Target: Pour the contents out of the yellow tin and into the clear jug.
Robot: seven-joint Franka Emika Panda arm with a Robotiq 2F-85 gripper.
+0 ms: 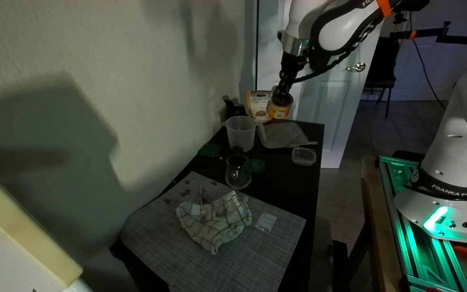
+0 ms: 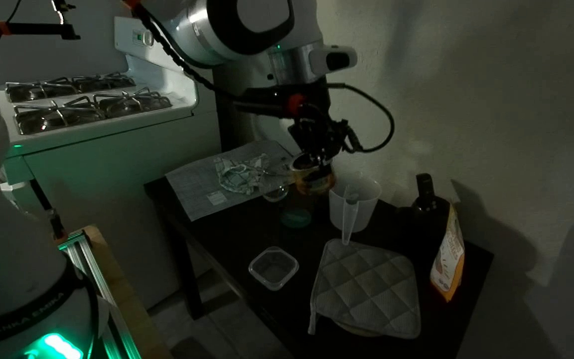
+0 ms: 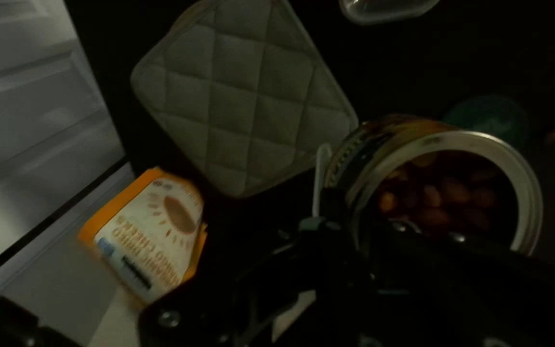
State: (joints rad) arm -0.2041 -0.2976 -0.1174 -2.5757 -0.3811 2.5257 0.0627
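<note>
Dark table (image 1: pixel 286 182) bears clear jug (image 1: pixel 240 134), upright. Gripper (image 1: pixel 282 96): clamped on yellow tin (image 1: pixel 279 113), aloft near jug, not yet over it. Reddish-brown lumps (image 3: pixel 439 196) inside tin. Advise: centre above jug, then tip slowly; lumps may slide together.

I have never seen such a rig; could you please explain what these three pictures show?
The machine is a Franka robot arm. Two pictures come from cameras outside it; the third, a close-up, comes from its wrist. The arm's black jaws are closed on the yellow tin, holding it above the dark table; the wrist view shows reddish-brown pieces inside. On the table are the clear jug, a drinking glass, a plastic container, a quilted pot holder, a dried-mango pouch and a placemat bearing a crumpled checked cloth.
</note>
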